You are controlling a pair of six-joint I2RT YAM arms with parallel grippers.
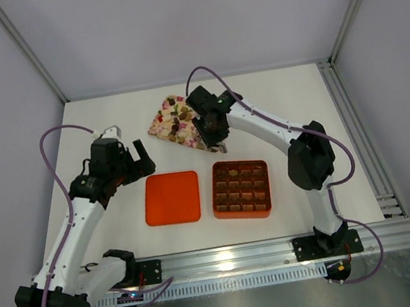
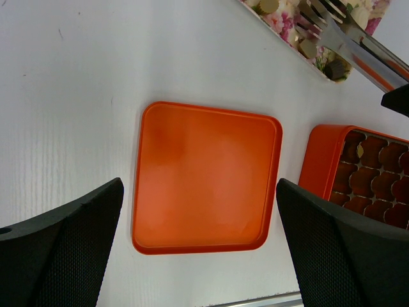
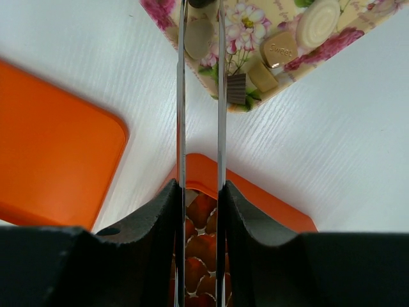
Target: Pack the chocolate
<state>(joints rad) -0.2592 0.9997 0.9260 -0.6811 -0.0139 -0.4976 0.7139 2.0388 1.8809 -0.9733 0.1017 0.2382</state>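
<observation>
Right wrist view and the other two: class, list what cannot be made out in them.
- Right wrist: tongs tips cut off by top edge; whether they grip anything, unseen.
- Right wrist: orange box mostly behind the right gripper.
- Top: chocolate on tray too small to count.

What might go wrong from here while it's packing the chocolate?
1. The right hand pinches thin metal tongs. A chocolate picked up with them may slip out on the way to the orange box.
2. A ridged dark piece sits at the corner of the floral tray. A sideways brush from the tongs might push it off onto the table.
</observation>
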